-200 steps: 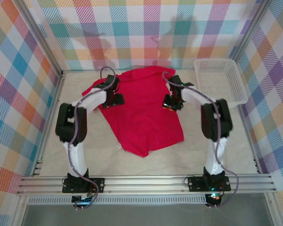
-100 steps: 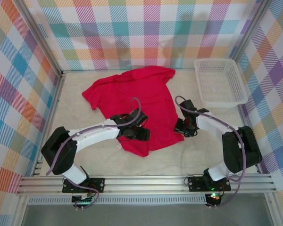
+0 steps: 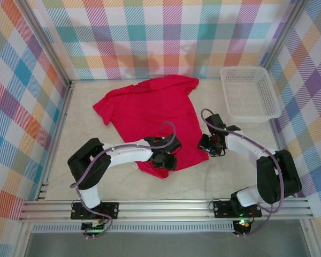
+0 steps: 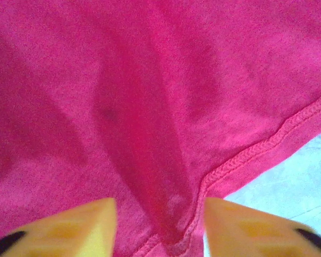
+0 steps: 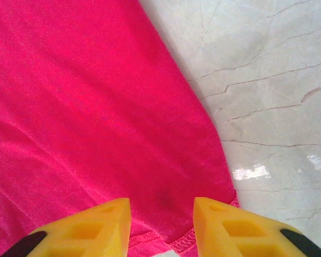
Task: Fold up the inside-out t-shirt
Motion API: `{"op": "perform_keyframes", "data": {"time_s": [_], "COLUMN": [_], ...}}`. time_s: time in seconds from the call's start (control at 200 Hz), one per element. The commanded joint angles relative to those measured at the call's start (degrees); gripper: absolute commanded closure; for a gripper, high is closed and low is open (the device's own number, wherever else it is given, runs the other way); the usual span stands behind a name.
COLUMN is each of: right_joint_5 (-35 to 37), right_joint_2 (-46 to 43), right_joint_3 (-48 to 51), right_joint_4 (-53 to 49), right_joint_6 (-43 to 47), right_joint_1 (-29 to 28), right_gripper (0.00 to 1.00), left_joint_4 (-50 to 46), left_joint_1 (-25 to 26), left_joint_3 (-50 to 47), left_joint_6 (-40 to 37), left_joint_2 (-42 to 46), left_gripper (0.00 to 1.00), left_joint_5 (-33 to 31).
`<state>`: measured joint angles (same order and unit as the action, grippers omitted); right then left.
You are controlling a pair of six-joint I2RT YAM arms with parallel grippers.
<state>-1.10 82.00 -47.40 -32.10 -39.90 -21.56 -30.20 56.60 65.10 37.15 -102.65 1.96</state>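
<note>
- Half a second earlier the left arm lay further left. Now its left fingers sit nearer and further right, at the near hem of the t-shirt.
- A second earlier both arms reached over the far half of the shirt. Now both work at its near edge.
- The right arm has barely shifted in the last half second.
- The right fingers are parted and hold nothing, with the shirt's near right corner lying flat beneath them.
- The left fingers stand apart with a raised ridge of red cloth running between them. I cannot tell whether they pinch it.
- One red t-shirt lies spread flat in the middle of the bench, sleeves out to left and right, collar end far, hem near.
- One white mesh basket stands at the far right, well apart from the shirt.
- There are two arms, each with two yellow fingers.
- The bench is pale and stone-like, with fine dark veins and a little glare in the right wrist view.
- Walls of pastel plaid cloth close in the left, far and right sides.
- A metal rail runs along the near edge and carries the arm bases.
</note>
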Motion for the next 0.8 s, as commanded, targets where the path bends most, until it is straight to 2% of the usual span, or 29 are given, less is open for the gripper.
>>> {"op": "perform_keyframes", "data": {"time_s": [0.0,0.135,0.405,0.52,0.7,0.795], "right_joint_5": [-0.7,-1.8,-3.4,-7.2,-10.8,-10.9], "right_joint_2": [-0.8,-1.6,-7.3,-11.9,-19.5,-22.7], "right_joint_3": [1.0,2.3,5.0,7.0,12.8,16.7], "right_joint_4": [0.9,1.3,-0.3,0.3,4.2,8.6], "right_joint_6": [-0.3,-0.8,-1.3,-2.7,-5.8,-8.2], "right_joint_1": [0.1,0.1,0.1,-0.4,-4.6,-9.2], "right_gripper": [0.65,0.67,0.70,0.74,0.82,0.85], "left_joint_4": [-3.2,-5.7,-10.3,-14.2,-21.3,-23.2], "left_joint_1": [0.8,0.8,0.7,0.2,-3.1,-5.6], "left_joint_3": [2.6,4.6,8.1,13.0,24.6,28.9], "left_joint_6": [0.4,0.2,-1.4,-2.4,-4.3,-4.9], "left_joint_2": [-1.1,-0.8,1.6,2.3,2.2,2.3], "left_gripper": [0.71,1.00,1.00,1.00,1.00,1.00], "left_joint_5": [-1.5,-2.5,-4.4,-4.8,-6.7,-6.8]}}
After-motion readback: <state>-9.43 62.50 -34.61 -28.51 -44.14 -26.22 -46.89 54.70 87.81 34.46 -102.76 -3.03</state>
